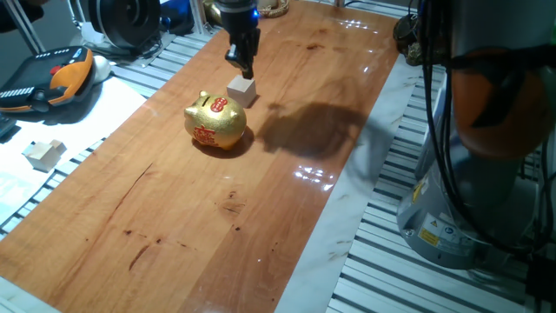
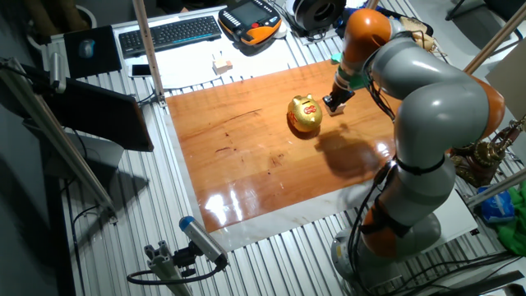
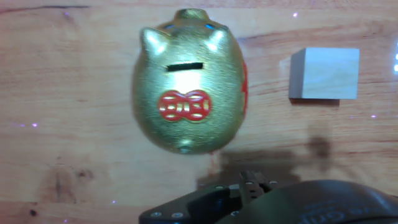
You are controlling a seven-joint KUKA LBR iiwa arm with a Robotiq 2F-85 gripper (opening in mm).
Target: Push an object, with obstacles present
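So the gripper [image 1: 241, 63] is hanging well up over the far end of the wooden surface [image 1: 261, 209], fingers pointing down and looking pinched together with nothing between them, though honestly I can't tell for sure from here. Its tip sits well above the level of the little beige cube [image 1: 242, 89], not touching it.

The cube rests flat on the surface, and the golden piggy bank [image 1: 215, 121] is just beside it at about 8 o'clock in the one fixed view, with a small gap between them. In the hand view the cube [image 3: 324, 73] is at 3 o'clock from the piggy bank [image 3: 189, 81], clearly apart, and you can see the coin slot and the red emblem on its back.

Further out, off the surface at 9 o'clock, another pale block [image 1: 43, 154] sits on white paper, and an orange-and-black teach pendant [image 1: 48, 80] lies beyond that. The other fixed view shows a keyboard [image 2: 169, 33] at the far side.
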